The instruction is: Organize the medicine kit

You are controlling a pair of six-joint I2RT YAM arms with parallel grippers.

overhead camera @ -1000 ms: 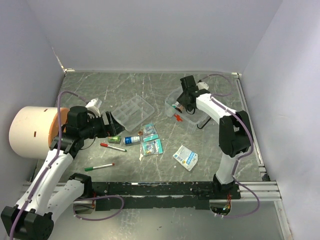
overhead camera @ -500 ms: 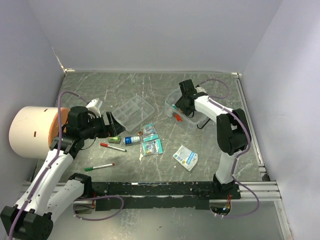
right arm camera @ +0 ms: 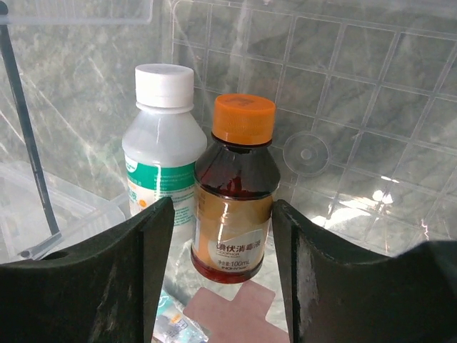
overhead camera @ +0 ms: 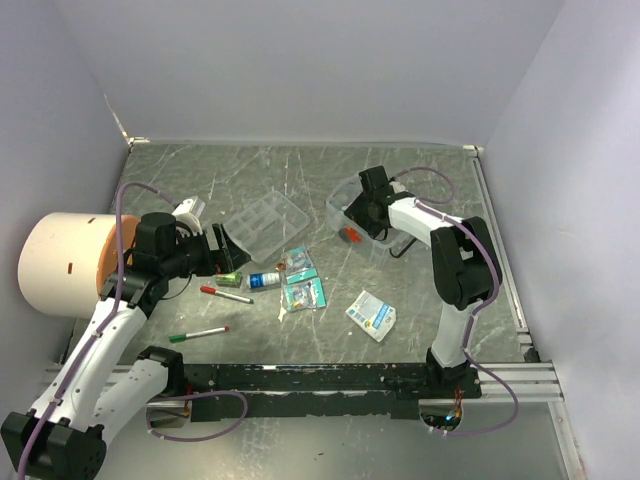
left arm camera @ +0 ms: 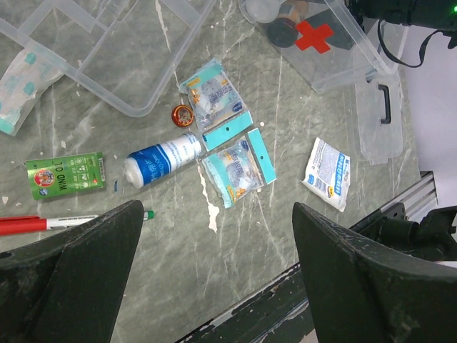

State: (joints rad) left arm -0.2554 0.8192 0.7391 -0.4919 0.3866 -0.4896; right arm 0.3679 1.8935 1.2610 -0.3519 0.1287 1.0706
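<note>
The amber bottle [right arm camera: 235,207] is inside the clear bin [right arm camera: 357,71], at the far right of the desk [overhead camera: 300,170]. In the right wrist view its long axis runs up the picture, with the orange cap at the top and the base over the bin's red cross [right arm camera: 228,314]. A white bottle [right arm camera: 161,164] with a green label lies just beside it on the left, parallel and cap up as well.

The right claw [right arm camera: 223,264] flanks the amber bottle's lower body with its fingers partly apart. We cannot tell whether they press on the bottle. From above, the right arm rises from the near edge, bends at a high elbow and reaches left, its claw [overhead camera: 362,207] dipped into the bin [overhead camera: 338,200].

The left arm arches from the near left and stops over the desk. Its claw [overhead camera: 225,245] is just beside the near left corner of the divided tray [overhead camera: 266,222]. The fingers [left arm camera: 86,279] are spread wide and grip nothing.

Loose on the desk under the left claw:
- A blue bottle [left arm camera: 161,158] lies on its side, its white cap pointing toward a green sachet [left arm camera: 66,175].
- A red pen [left arm camera: 43,224] lies near that sachet.
- Two teal packets [left arm camera: 214,100] [left arm camera: 237,166] lie close together.
- A small round tin [left arm camera: 183,114] touches the upper packet.
- A white sachet [left arm camera: 327,174] lies apart from them, near the bin's lid [left arm camera: 378,107].
- A green pen [overhead camera: 198,333] lies nearer the arm bases.
</note>
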